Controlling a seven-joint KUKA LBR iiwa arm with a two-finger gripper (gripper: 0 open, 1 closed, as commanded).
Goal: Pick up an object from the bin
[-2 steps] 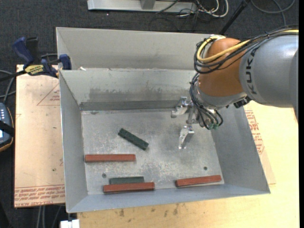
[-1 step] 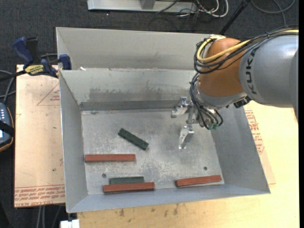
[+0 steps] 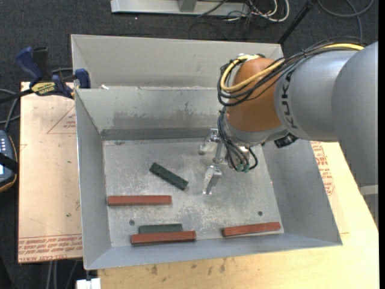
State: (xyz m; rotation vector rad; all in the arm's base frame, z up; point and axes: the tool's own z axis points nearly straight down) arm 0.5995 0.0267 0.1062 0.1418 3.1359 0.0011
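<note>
Grey metal bin [image 3: 90,161] holds a few flat bars. The gripper [image 3: 209,182] hangs low near the middle, just right of a tilted dark green bar [image 3: 168,176] and apart from it; whether it is released or clenched I cannot tell. A reddish bar [image 3: 139,200] lies further left.

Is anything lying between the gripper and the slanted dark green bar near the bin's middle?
Nothing visible. Only bare bin floor lies between the gripper and the dark green bar.
</note>
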